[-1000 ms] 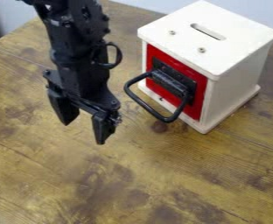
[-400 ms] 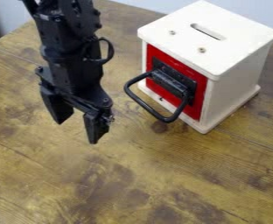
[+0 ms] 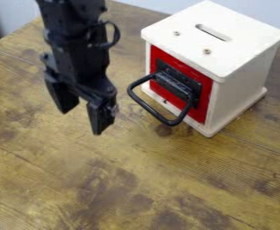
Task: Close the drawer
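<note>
The red-fronted drawer (image 3: 179, 83) sits in the cream-white box (image 3: 221, 40) with a slotted top, at the right. Its front looks about flush with the box face. A black plate and a large black loop handle (image 3: 154, 103) stick out toward the left front. My black gripper (image 3: 85, 106) hangs above the wooden table (image 3: 130, 180), left of the handle and apart from it. Its two fingers point down with a gap between them, and it holds nothing.
A small dark round mark is in the table's wood under the handle, near the box's front corner. The table's far edge runs along the top left.
My gripper has risen a little and shifted slightly toward the back; the fingers stay spread. The drawer and its handle have not moved.
</note>
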Controlling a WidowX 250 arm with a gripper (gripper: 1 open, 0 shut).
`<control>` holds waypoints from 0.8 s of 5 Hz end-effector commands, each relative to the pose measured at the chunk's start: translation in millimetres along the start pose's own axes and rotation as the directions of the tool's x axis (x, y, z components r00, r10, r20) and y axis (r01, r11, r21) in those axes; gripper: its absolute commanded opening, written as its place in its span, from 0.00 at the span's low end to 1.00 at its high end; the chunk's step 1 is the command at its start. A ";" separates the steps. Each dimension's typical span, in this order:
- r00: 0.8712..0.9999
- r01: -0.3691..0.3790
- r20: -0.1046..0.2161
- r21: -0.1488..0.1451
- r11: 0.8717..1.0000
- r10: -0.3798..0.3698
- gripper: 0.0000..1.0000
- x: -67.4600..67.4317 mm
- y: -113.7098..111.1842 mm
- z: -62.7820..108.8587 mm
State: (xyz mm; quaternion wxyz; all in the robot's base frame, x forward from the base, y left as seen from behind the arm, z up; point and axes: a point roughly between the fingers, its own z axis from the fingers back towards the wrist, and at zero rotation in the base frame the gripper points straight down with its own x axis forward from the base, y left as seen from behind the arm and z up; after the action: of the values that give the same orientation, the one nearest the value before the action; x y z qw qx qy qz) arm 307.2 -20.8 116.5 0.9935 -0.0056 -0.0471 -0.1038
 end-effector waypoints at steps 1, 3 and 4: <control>0.993 0.055 0.103 0.009 0.998 -0.056 1.00 8.2 -7.6 44.7; 0.995 0.020 0.099 0.012 1.000 -0.022 1.00 1.3 -6.3 47.7; 0.997 0.006 0.074 0.007 1.000 -0.007 1.00 -2.0 -9.3 37.1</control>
State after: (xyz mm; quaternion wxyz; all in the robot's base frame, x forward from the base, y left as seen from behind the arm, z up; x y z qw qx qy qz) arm 298.6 -22.7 137.6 0.9939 -0.0076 -0.0562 -0.0947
